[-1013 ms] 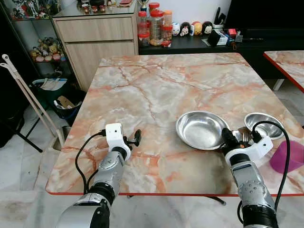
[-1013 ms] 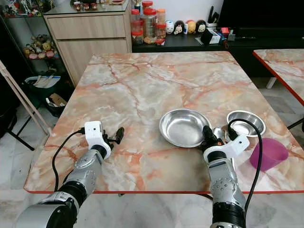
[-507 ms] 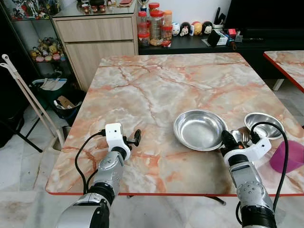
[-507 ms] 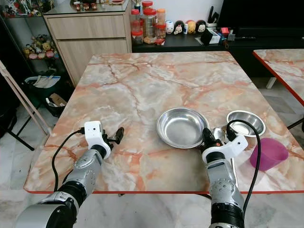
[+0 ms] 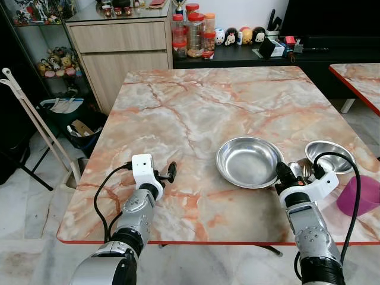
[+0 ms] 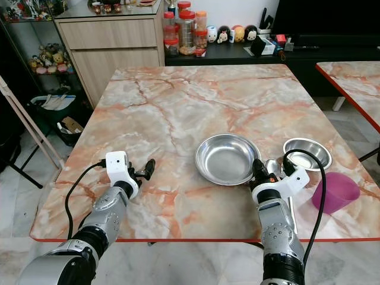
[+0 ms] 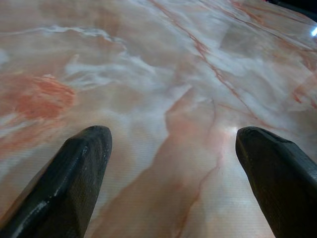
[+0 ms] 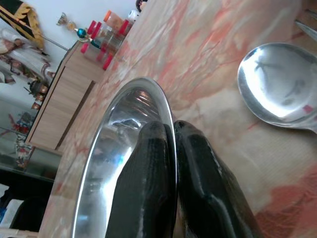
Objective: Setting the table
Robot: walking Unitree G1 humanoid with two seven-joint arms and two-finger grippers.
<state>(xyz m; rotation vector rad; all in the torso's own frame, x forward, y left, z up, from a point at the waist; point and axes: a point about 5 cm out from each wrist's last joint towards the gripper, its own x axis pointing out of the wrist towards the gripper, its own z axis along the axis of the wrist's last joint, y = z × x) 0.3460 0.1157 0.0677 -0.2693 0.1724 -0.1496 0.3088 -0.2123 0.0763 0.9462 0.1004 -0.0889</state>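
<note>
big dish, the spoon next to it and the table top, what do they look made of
Big dish: polished metal, likely stainless steel, with mirror glints; the right gripper is shut on its rim.
Spoon: the same shiny metal, reflecting the room.
Table top: glossy marble-look surface, pink and grey veins; real stone or laminate cannot be told.

Beyond the table's far edge, a wooden cabinet is seen, with red-lidded jars and small figurines lined on a dark shelf. A bin is placed on the floor near the far left corner.
</note>
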